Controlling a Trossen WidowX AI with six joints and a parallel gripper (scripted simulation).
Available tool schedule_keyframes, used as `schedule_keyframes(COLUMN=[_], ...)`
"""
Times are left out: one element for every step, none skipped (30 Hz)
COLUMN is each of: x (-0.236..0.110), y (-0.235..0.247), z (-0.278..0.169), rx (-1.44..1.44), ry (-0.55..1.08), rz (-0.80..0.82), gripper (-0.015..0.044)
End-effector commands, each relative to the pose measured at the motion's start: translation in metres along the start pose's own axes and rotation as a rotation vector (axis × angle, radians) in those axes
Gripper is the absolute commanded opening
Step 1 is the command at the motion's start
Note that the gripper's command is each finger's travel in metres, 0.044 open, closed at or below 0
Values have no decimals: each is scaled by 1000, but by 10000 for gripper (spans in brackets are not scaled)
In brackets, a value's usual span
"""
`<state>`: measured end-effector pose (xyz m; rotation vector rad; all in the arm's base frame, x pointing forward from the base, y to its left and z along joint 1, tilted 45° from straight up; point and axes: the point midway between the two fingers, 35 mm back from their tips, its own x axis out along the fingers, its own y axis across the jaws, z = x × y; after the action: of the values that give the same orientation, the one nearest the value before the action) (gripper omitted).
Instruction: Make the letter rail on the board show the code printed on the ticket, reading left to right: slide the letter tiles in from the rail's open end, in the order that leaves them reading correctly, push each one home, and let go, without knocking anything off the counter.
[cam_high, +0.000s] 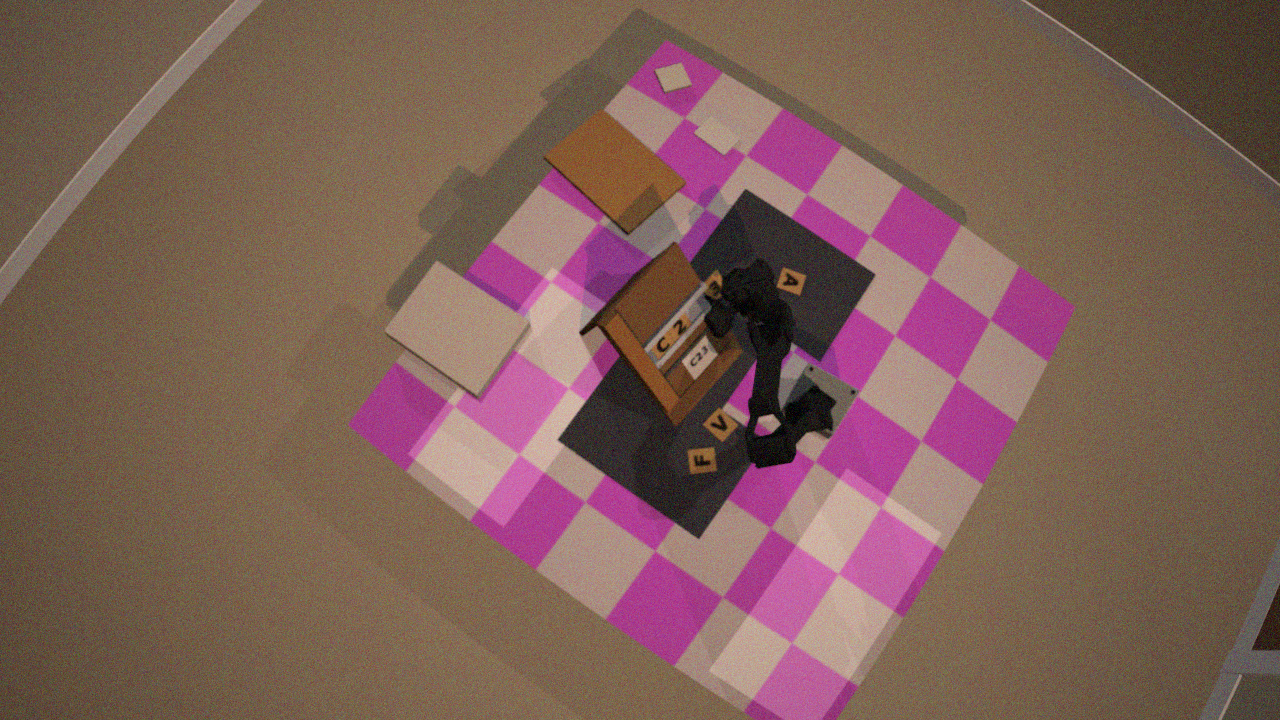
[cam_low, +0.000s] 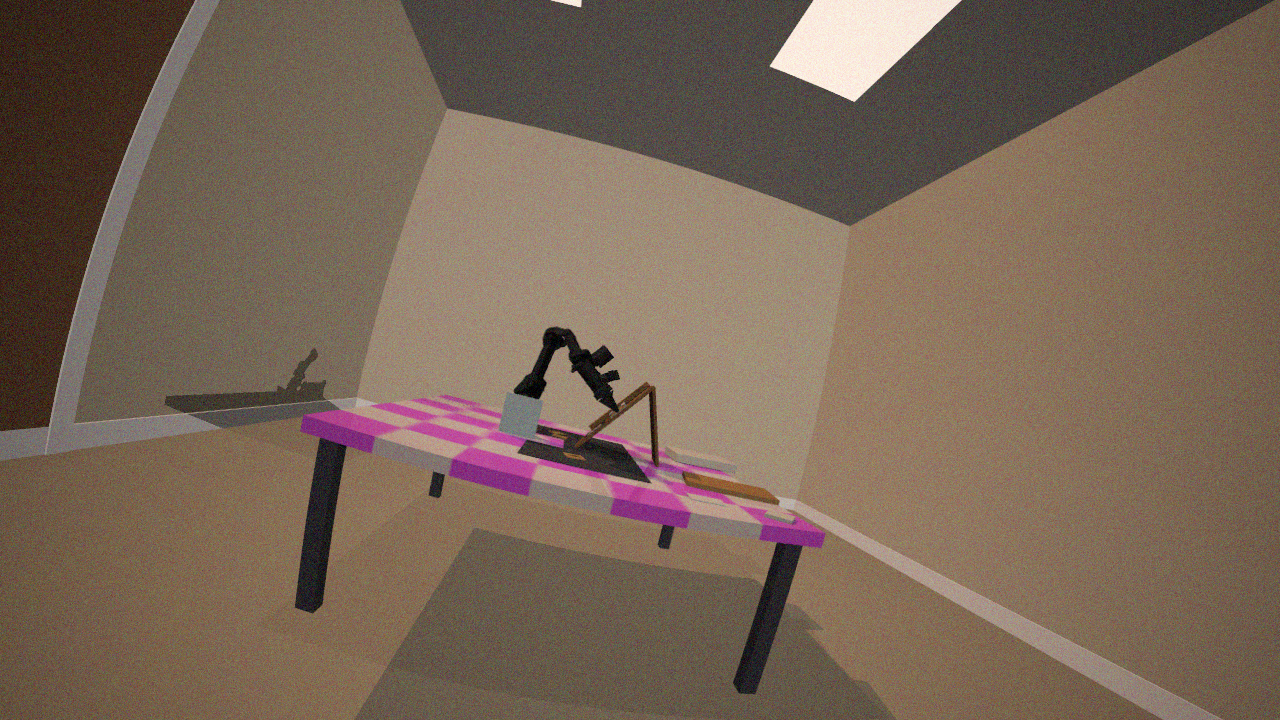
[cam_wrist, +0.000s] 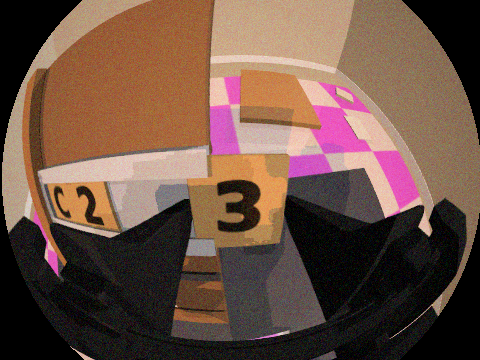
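Observation:
A slanted brown board (cam_high: 657, 300) (cam_wrist: 127, 74) (cam_low: 626, 407) stands on a dark mat (cam_high: 617, 438). Its pale rail (cam_high: 691, 311) (cam_wrist: 143, 163) holds tiles C (cam_high: 663, 343) (cam_wrist: 63, 203) and 2 (cam_high: 681, 325) (cam_wrist: 92, 206) at the closed left end. A white ticket (cam_high: 698, 357) below the rail reads C23. My gripper (cam_wrist: 238, 204) (cam_high: 720, 291) (cam_low: 610, 400) is shut on the tile 3 (cam_wrist: 238, 206) (cam_high: 713, 287), which sits at the rail's open right end, apart from tile 2.
Loose tiles A (cam_high: 790, 282), V (cam_high: 719, 424) and F (cam_high: 702, 460) lie on the mat. A brown slab (cam_high: 613, 170) (cam_wrist: 274, 96), a beige slab (cam_high: 456, 326) and two small pale squares (cam_high: 673, 77) (cam_high: 716, 135) lie on the checkered table (cam_high: 930, 358). The arm's base (cam_high: 823, 394) stands right of the board.

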<state>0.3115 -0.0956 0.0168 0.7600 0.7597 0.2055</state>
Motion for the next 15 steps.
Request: schedule_keyframes(x=[0,0,0,0,0,0,0,0,0,0,0,0,0,0,0], y=[2,2,3,3,4,4,5,5,6,6,7,7,8,8,9], z=[0,0,0,0,0,0,0,0,0,0,0,0,0,0,0], rx=[0,0,0,0,0,0,0,0,0,0,0,0,0,0,0], ry=[-2,-2,-2,-2,-2,-2,-2,-2,-2,-2,-2,-2,-2,-2,-2], rz=[-5,-5,-5,-5,-5,-5,-5,-5,-5,-5,-5,-5,-5,-5,-5], gripper=[0,0,0,0,0,0,0,0,0,0,0,0,0,0,0])
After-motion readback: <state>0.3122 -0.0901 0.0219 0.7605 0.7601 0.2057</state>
